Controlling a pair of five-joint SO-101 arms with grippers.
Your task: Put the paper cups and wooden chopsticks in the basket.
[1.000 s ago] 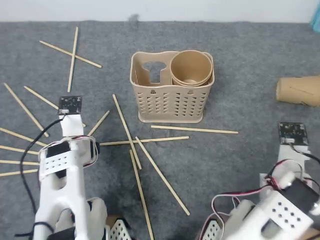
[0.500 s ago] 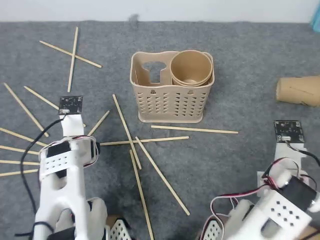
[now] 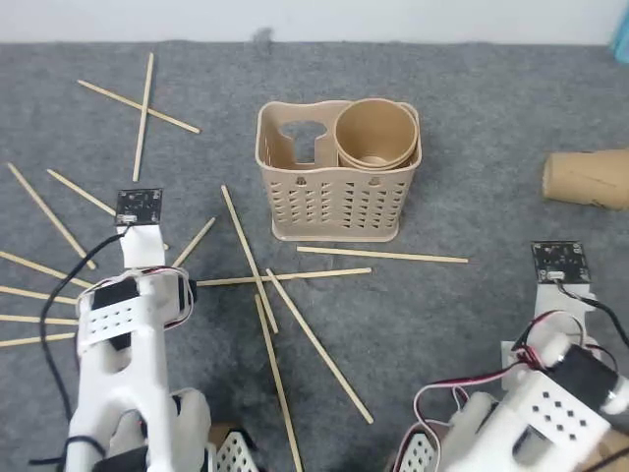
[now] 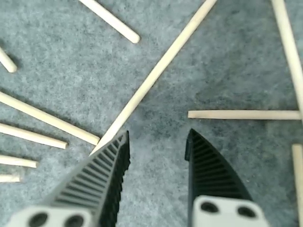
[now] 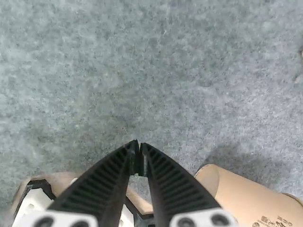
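Grey felt-like matting (image 3: pixel 491 98) covers the whole table, with a pale wall strip along the far edge. Mid-table stands the beige perforated plastic basket (image 3: pixel 337 202). One of its compartments already holds a tan paper cup (image 3: pixel 376 133), and the other is open. A second brown paper cup (image 3: pixel 588 178) lies on its side far right, close to the mat's edge. Thin wooden chopsticks (image 3: pixel 248 258) are scattered mostly on the left and in front of the basket.

The left gripper (image 4: pixel 158 134) hangs low with its fingers spread. One finger is almost on a long slanting chopstick (image 4: pixel 156 78), and other sticks lie near. The right gripper (image 5: pixel 138 143) has its fingers pressed together on nothing, over bare matting.

My worry is that closing on the left could catch a stick off-centre and make it swivel or skid, or disturb the crossed ones nearby. The lying cup looks likely to roll towards the edge if nudged.

Open room lies between the basket and the right arm, while the left side is crowded.
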